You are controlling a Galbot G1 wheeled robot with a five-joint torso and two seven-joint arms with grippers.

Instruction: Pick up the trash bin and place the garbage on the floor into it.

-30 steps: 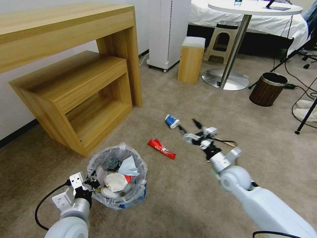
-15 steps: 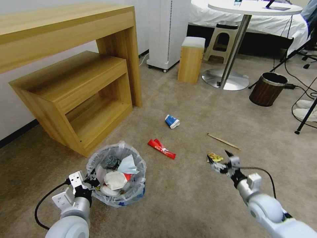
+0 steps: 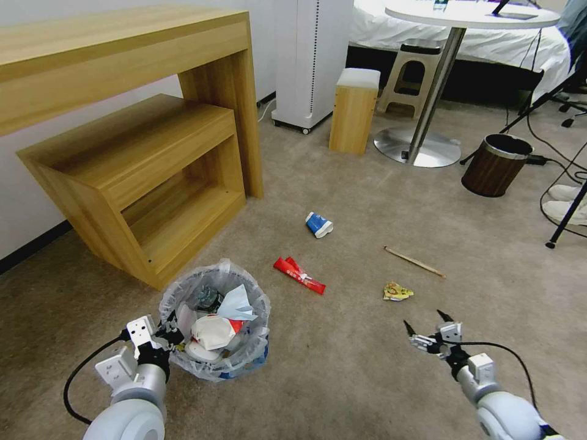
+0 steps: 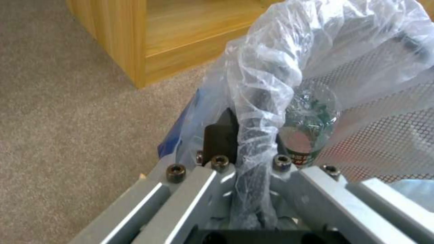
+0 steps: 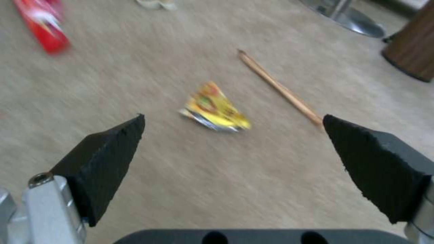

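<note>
Left gripper [image 3: 164, 335]: you see its fingers closed on the bagged rim of the small round trash bin lined with crinkly translucent white plastic [image 3: 215, 330]; in the left wrist view the black pads [image 4: 220, 137] pinch the plastic-wrapped rim [image 4: 257, 112].
Trash bin: it sits low on your left over the beige-brown short-pile carpet [image 3: 342, 373], already holding a crushed red-white cup, tissue and a small clear bottle [image 4: 307, 125]. You cannot tell whether its base touches the carpet.
Right gripper [image 3: 428, 327]: it hangs low on your right above the carpet, fingers spread wide and holding nothing; in the right wrist view the two black fingertips [image 5: 113, 149] stand far apart, with the yellow crumpled wrapper [image 5: 216, 108] between them and farther off.
Garbage on the floor: the yellow wrapper [image 3: 397, 291] lies just ahead of the right gripper; the thin wooden stick [image 3: 414, 261] lies beyond it; the long red wrapper [image 3: 298, 275] lies between bin and wrapper; the crushed blue-white paper cup [image 3: 318, 224] lies farther out.
Around you: a light wooden two-level desk [image 3: 131, 140] stands just beyond the bin on the left; a brown wood-grain cylinder bin with metal rim [image 3: 496, 165], a round table's metal base [image 3: 417, 146] and black cables [image 3: 559, 177] stand far right.
Open room: bare carpet runs between the two grippers and around the yellow wrapper.
</note>
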